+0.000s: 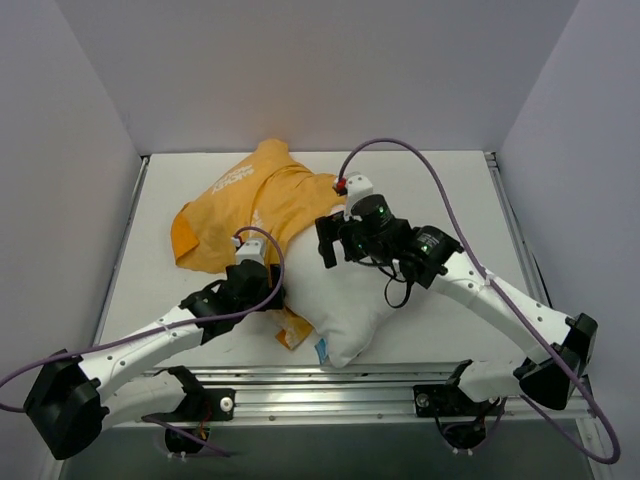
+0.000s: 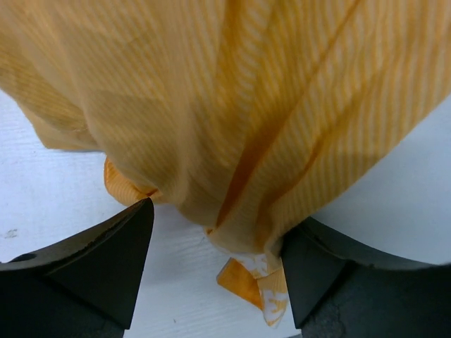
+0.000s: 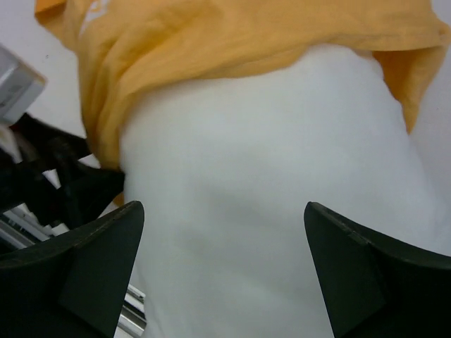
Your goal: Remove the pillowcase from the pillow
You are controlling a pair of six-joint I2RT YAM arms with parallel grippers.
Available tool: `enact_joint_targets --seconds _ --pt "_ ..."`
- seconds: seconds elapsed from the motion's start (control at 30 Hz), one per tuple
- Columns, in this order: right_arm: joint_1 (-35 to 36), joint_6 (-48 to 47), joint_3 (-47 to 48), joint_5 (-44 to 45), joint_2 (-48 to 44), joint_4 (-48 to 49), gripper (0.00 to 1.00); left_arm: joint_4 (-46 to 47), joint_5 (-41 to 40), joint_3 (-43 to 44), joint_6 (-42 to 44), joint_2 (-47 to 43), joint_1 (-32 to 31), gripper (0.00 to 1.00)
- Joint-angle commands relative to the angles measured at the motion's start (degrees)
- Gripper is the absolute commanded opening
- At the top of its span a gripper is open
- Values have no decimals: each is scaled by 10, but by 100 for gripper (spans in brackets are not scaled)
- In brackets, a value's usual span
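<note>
While pillowcase covers only the pillow's edge | left end effector straddles it

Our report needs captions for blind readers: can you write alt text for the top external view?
A white pillow lies mostly out of an orange-yellow pillowcase on a white table, bare end toward the arm bases. The left gripper is at the pillowcase's near edge, the right gripper above the pillow near the fabric's edge.
</note>
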Motion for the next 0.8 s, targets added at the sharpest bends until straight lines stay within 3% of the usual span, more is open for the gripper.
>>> enact_joint_targets --seconds 0.0,0.3,0.4,0.6,0.77 --pt "52 -24 -23 77 -28 -7 92 86 -13 -14 -1 16 -2 77" --pt "157 1 -99 117 9 14 95 166 0 -47 18 21 -3 23" --pt "171 16 -125 117 15 39 96 191 7 -54 26 -5 -2 14" --pt "239 29 -138 157 14 62 100 201 39 -42 31 -27 -4 11" --pt "246 44 -162 167 30 83 100 204 46 -22 26 -35 -4 11"
